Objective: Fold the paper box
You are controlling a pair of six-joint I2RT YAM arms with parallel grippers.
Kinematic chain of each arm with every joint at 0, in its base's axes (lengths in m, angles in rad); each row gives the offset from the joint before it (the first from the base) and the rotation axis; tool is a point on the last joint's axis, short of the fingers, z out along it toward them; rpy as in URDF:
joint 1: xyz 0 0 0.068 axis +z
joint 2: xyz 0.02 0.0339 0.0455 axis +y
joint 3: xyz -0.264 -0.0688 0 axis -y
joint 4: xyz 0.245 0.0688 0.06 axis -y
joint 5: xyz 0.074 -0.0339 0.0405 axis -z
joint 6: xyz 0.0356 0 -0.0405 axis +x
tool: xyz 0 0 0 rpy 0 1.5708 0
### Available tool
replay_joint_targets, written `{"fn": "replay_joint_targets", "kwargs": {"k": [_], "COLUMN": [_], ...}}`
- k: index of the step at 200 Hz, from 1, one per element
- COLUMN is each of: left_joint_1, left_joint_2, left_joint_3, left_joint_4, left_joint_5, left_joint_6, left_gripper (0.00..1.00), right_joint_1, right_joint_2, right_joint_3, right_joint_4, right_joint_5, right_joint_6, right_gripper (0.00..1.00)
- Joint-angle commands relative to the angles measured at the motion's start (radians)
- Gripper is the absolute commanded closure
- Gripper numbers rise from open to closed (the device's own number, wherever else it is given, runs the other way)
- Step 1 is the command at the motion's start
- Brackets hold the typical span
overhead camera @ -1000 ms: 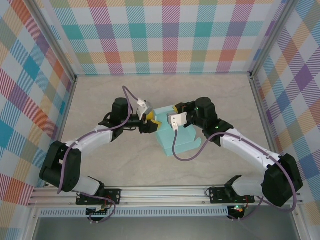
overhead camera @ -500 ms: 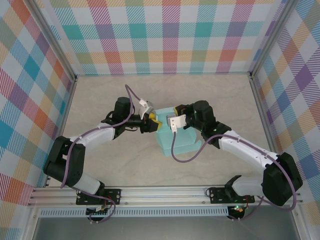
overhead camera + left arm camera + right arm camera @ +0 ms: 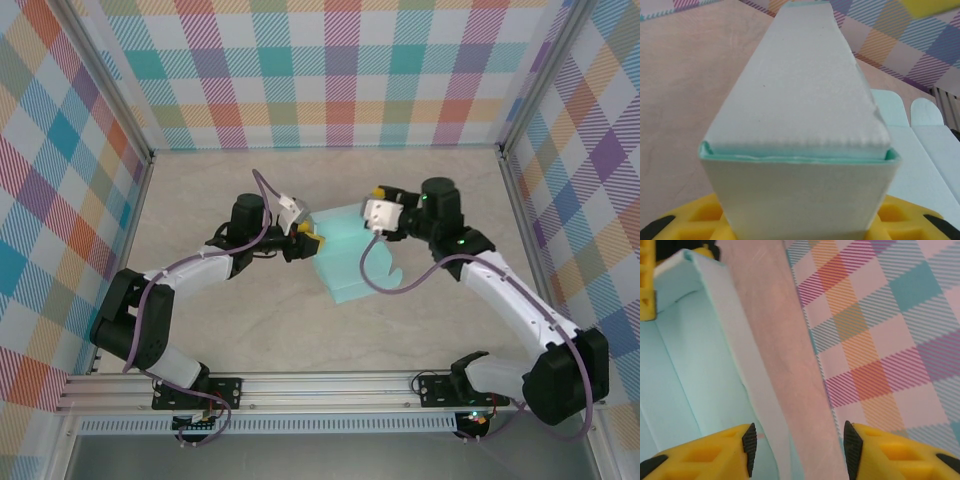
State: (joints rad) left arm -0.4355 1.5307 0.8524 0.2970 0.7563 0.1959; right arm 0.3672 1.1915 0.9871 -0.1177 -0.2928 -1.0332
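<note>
The paper box (image 3: 357, 262) is a pale mint card piece lying mid-table, partly folded, with flat flaps toward the near right. My left gripper (image 3: 307, 240) is shut on the box's left end. In the left wrist view a raised folded wall of the box (image 3: 800, 125) stands between the yellow fingers (image 3: 685, 222). My right gripper (image 3: 371, 214) hovers open over the box's far edge. In the right wrist view its black pads (image 3: 749, 447) stand apart with the box's edge and bare table showing between them.
Plaid walls (image 3: 340, 70) enclose the beige table (image 3: 220, 330) on three sides. Aluminium posts (image 3: 512, 160) stand at the back corners and a rail runs along the near edge. The right arm's purple cable (image 3: 372, 285) loops over the box.
The right gripper has opened, let go of the box and pulled back a little to the right. The left gripper closed a little on the box's left end and holds still.
</note>
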Motion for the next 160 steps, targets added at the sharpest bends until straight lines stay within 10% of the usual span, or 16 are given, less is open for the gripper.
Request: {"fn": "replay_joint_targets", "kwargs": {"k": [1,73,122,160], "left_joint_1": [-0.009,-0.003,0.0,0.0], "left_joint_2": [-0.021,-0.026,-0.031,-0.026], "left_joint_3": [0.013,0.043,0.048,0.07], "left_joint_4": [0.048,-0.032,-0.042,-0.059], "left_joint_5": [-0.002,0.103,0.153,0.155], "left_joint_6": [0.08,0.151,0.165,0.164], "left_gripper": [0.88,0.88,0.88,0.88], "right_joint_1": [-0.175,-0.48,-0.397,-0.354], "right_joint_2": [0.013,0.167,0.256,0.262], "right_joint_3": [0.045,-0.037,0.038,0.034], "right_joint_4": [-0.121,0.019,-0.289,-0.223], "right_joint_5": [-0.335,-0.563,-0.657,-0.689], "right_joint_6": [0.308,0.617,0.267,0.334], "right_gripper": [0.49,0.56,0.55,0.55]}}
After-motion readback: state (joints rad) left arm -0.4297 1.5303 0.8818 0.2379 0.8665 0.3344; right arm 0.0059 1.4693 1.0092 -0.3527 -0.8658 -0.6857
